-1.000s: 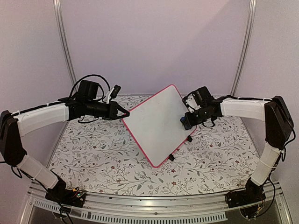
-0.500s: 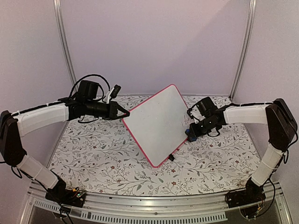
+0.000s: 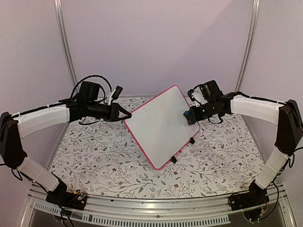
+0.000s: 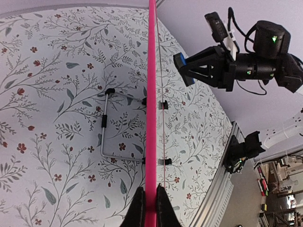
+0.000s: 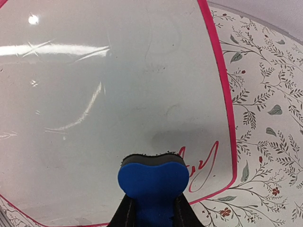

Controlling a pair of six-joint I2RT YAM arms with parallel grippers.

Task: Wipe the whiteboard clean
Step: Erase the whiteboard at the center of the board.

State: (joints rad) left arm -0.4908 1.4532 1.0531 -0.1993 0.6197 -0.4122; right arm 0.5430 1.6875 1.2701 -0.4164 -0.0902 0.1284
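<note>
R fingers point(image 5: 124, 215), pinching blue eraser point(image 5: 152, 182), slid up whiteboard point(image 3: 158, 125); L fingers point(image 4: 138, 209) pinch its edge.

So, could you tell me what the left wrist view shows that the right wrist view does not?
Only the left wrist view shows the whiteboard edge-on, clamped at its pink frame between the left fingers. It also shows the wire stand on the board's back side and the right fingers from outside. Only the right wrist view shows the board's white face and the reddish strokes near one corner. Both show the blue eraser held in those right fingers, the pink frame and the floral table cover.
</note>
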